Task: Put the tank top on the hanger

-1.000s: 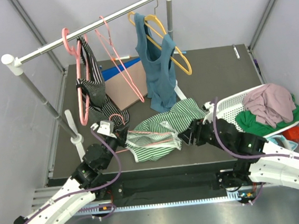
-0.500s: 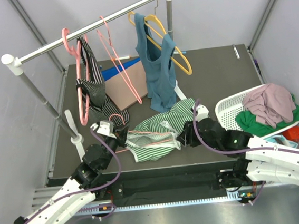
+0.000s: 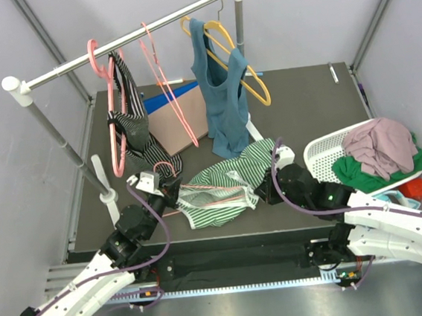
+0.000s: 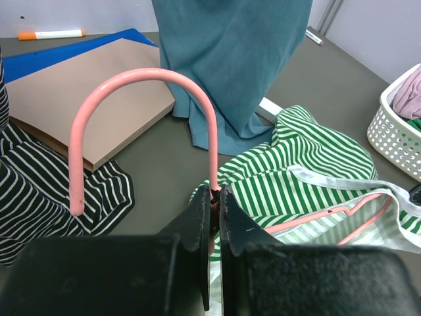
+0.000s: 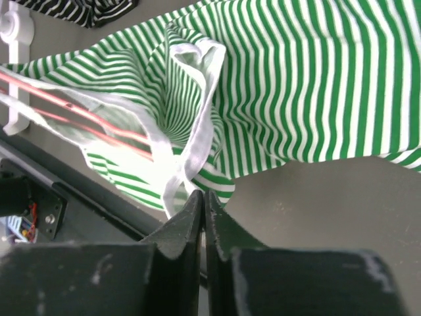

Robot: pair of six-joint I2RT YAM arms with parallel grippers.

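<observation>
- Tank top [image 3: 231, 177]: green-and-white striped, lying crumpled on the dark tabletop [image 3: 303, 104] near its front edge, between the two arms and just in front of the hanging teal-blue tank top [image 3: 224, 101].
- Hanger [image 4: 212, 131]: thin and pink. Its curved hook rises clear of the striped fabric on the left, while its bars run inside the tank top and show pink through the white-trimmed opening.
- Left fingers [image 4: 201, 209]: closed tight on the stem of the hanger, just below the hook.
- Right fingers [image 5: 192, 212]: drawn together to a thin slit, with the tips at the lower right edge of the tank top beside its white trim. Whether fabric lies between them cannot be told.
- Garment rail [image 3: 125, 41]: stands across the back of the tabletop. From left to right it carries a thicker pink hanger [image 3: 114, 141], a black-and-white striped garment [image 3: 131, 121], another thin pink hanger [image 3: 169, 91] and a yellow hanger [image 3: 255, 85] bearing the teal-blue tank top.
- White basket [image 3: 321, 153]: sits at the right edge and holds pink and green clothing.
- Brown board [image 3: 182, 127]: lies flat behind the rail, over a blue sheet.
</observation>
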